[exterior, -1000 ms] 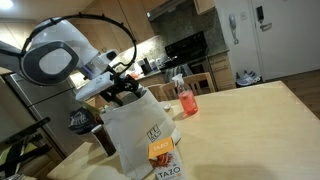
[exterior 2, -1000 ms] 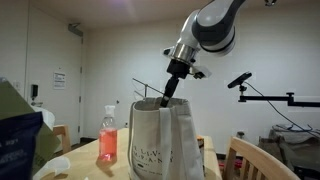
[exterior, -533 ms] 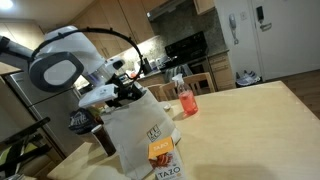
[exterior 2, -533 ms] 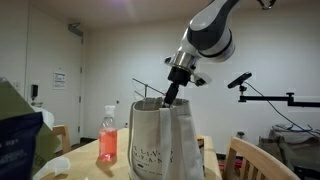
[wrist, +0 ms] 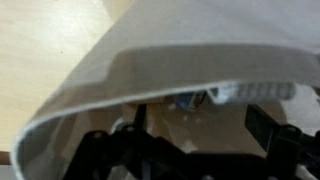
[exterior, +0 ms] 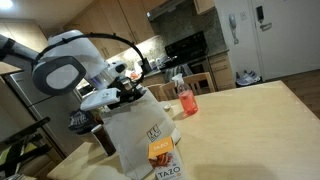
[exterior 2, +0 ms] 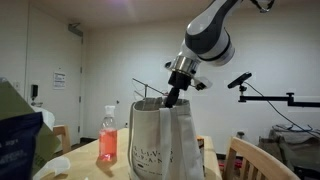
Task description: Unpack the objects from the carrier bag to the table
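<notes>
Risk 1: The gripper [exterior 2: 172,98] sits in the mouth of the carrier bag [exterior 2: 165,145]. Its fingers [wrist: 100,152] are spread wide with nothing between them. In the wrist view the bag's rim curls close over them. Closing here could pinch the thin wall along with an item, or instead of one. A lift would then drag the bag up or tip it.

Risk 2: The contents are mostly hidden. Only parts of a few items show deep inside, so any grasp would be half blind.

Risk 3: The spray bottle [exterior: 185,98] stands near the bag. A toppling bag or a wide arm swing could knock it over.

Condition: The bag stands upright on the table [exterior: 250,110]. It is whitish and crinkly, with its mouth open and dark print on its side. A small orange carton [exterior: 160,150] shows just in front of it; I cannot tell whether they touch.
</notes>
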You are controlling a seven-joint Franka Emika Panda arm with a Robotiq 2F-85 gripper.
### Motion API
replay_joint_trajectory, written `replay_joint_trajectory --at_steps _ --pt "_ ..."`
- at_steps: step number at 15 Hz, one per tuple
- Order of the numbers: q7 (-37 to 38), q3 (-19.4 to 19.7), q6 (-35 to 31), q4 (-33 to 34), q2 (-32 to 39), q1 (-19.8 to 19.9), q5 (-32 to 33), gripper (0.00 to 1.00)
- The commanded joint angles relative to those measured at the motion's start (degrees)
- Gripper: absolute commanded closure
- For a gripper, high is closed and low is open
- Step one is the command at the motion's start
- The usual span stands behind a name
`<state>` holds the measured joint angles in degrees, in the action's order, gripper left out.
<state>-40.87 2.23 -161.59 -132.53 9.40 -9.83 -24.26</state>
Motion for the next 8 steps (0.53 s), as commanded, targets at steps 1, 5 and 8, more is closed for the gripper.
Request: replay_joint_trajectory --at_steps 1,5,8 --pt "-0.6 -0.11 1.99 0.66 0.42 0.36 -0.43 0.0" --pt "3.05 -5.35 10.06 2.48 -0.87 5.83 4.65 0.0" --pt "5.86 -5.92 17.63 5.98 -1.09 7.12 9.22 0.0"
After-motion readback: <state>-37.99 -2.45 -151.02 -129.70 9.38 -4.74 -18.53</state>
